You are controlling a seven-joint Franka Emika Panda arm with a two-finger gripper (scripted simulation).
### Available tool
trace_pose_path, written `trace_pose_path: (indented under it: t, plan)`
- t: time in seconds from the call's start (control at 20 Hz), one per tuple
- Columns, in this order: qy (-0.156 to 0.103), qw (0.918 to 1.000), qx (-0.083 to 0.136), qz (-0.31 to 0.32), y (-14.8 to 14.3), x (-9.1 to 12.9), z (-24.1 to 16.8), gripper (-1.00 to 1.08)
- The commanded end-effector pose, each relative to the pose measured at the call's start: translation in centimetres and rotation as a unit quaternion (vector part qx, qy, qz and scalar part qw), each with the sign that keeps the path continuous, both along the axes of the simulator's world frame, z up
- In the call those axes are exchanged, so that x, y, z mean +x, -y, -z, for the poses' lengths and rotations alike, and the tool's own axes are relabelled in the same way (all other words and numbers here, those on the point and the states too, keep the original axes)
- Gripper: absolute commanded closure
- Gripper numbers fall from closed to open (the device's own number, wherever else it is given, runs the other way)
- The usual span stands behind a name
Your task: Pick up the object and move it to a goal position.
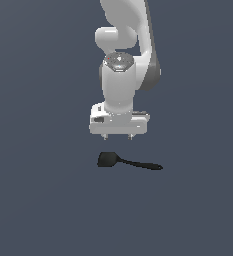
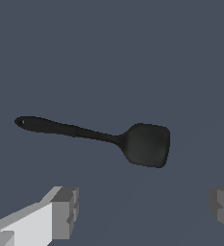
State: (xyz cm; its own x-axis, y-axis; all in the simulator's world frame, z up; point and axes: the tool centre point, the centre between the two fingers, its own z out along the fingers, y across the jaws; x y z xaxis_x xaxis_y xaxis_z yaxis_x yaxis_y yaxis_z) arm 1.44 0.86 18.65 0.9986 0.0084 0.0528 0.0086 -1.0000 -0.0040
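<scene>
Flat, dark slate-blue ground (image 1: 38, 200) fills both views with no edge, wall or horizon to be seen, so open room lies on every side of the arm. Going from the exterior view's left to its right, bare surface comes first, then the white robot arm (image 1: 119, 85) pointing straight down, then more bare surface. Its gripper (image 1: 117, 136) hangs above the ground with its fingers spread wide and nothing between them; only the short fingertips (image 1: 105, 135) show under the broad white hand. Just below the gripper, apart from it and a little nearer the camera, lies the black spatula (image 1: 129, 161), flat on the surface, its squarish blade under the gripper's left part and its thin handle running past the right finger. In the wrist view the spatula (image 2: 144, 144) lies beyond the two grey finger pads (image 2: 65, 211), untouched.
</scene>
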Motion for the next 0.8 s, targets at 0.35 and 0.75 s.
trace_pose_path:
  t: [0.35,0.75]
  plan:
    - [-0.012,0.9997,-0.001,-0.023,-2.8,-0.9,1.6,-0.92]
    - [-0.014,0.9993,-0.001,-0.034,-3.2,-1.0,1.9,-0.92]
